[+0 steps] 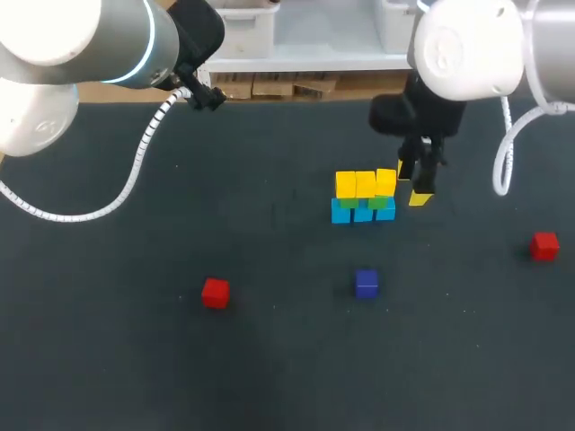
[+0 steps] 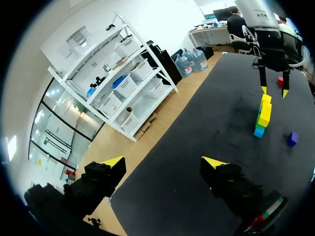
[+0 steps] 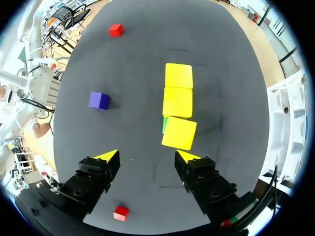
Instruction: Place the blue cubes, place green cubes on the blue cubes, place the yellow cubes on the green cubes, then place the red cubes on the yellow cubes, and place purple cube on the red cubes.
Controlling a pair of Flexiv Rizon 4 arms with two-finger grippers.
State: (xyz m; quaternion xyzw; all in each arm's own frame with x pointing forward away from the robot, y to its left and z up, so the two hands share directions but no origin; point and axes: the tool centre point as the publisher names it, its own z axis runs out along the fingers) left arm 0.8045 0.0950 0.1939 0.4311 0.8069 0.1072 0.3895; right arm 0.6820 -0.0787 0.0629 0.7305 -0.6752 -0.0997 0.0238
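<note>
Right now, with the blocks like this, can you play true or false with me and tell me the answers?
1. Three yellow blocks make the top layer of the stacks. True.
2. One of the red blocks is already on top of a yellow one. False: both red blocks lie on the table, away from the stacks.
3. The right tool is holding a block. False: it is open and empty, close to the stacks.
4. The purple block lies by itself on the table. True.
</note>
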